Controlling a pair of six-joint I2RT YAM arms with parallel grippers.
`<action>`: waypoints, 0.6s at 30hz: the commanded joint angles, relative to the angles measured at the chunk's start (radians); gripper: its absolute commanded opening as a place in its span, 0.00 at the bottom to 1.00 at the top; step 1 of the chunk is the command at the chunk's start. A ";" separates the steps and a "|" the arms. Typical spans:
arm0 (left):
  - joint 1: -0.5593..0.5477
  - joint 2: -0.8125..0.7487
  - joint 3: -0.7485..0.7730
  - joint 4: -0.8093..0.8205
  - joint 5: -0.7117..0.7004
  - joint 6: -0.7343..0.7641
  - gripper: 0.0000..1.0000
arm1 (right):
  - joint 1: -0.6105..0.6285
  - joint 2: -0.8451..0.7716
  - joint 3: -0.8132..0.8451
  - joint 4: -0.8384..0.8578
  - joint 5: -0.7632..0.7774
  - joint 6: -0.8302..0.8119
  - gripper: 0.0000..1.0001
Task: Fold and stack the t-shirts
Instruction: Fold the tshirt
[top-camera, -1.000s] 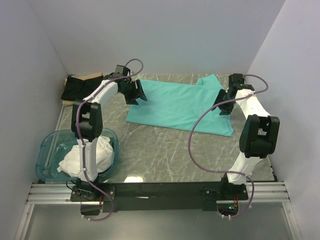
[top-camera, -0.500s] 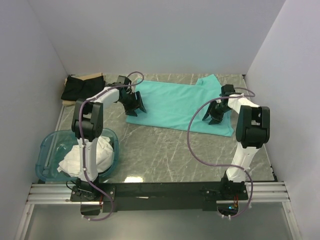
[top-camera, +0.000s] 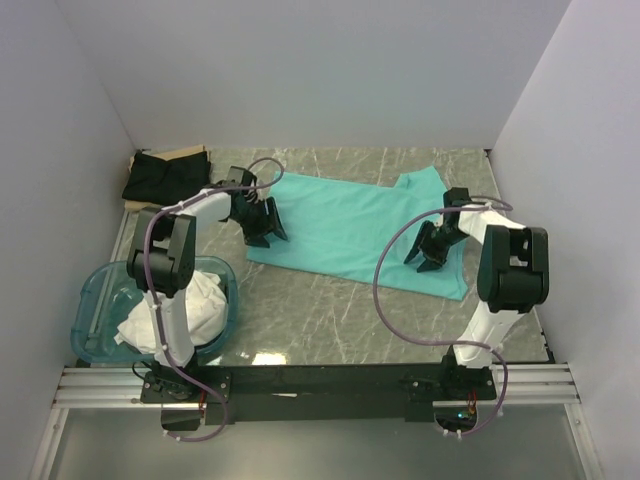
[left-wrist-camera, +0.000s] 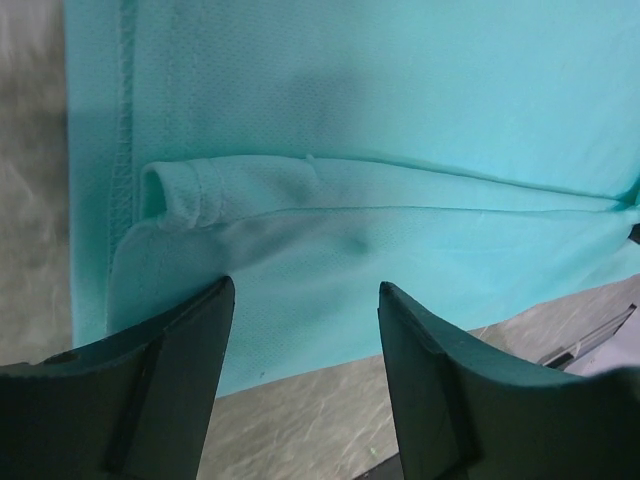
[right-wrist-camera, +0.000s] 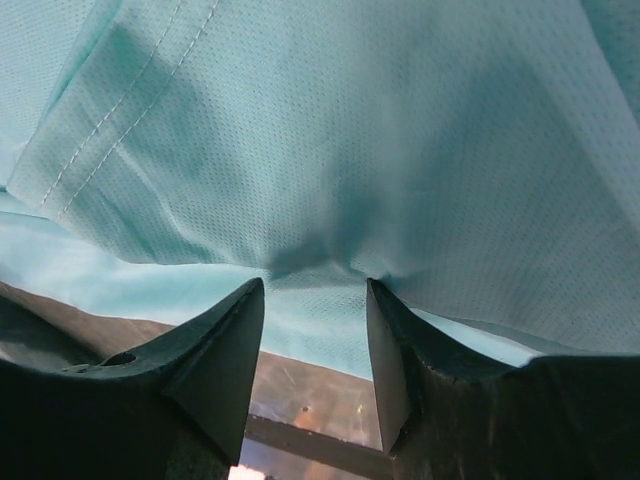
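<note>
A mint-teal t-shirt (top-camera: 350, 225) lies spread flat across the back of the marble table. My left gripper (top-camera: 268, 232) is open and sits low over the shirt's left edge. In the left wrist view (left-wrist-camera: 305, 300) a folded sleeve and hem (left-wrist-camera: 350, 100) lie just past its fingertips. My right gripper (top-camera: 420, 255) is open on the shirt's right part. In the right wrist view (right-wrist-camera: 315, 290) its fingertips press into puckered cloth (right-wrist-camera: 350, 130). A black shirt (top-camera: 165, 175) lies at the back left corner. White shirts (top-camera: 205, 300) fill a tub.
The translucent blue tub (top-camera: 90, 300) stands at the front left beside the left arm. A tan cardboard sheet (top-camera: 185, 152) lies under the black shirt. Grey walls close in the table on three sides. Bare marble (top-camera: 320, 310) lies in front of the teal shirt.
Both grippers have come down and moved toward the near edge. The teal shirt has shifted a little nearer with them, and its near edge has skewed.
</note>
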 joint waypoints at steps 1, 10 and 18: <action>-0.004 -0.031 -0.082 -0.033 -0.051 0.028 0.67 | 0.008 -0.076 -0.072 -0.072 0.050 0.006 0.53; -0.027 -0.141 -0.235 -0.003 -0.046 0.007 0.67 | 0.008 -0.194 -0.205 -0.075 0.076 0.004 0.53; -0.065 -0.242 -0.373 0.021 -0.041 -0.037 0.67 | 0.008 -0.271 -0.312 -0.056 0.094 0.018 0.53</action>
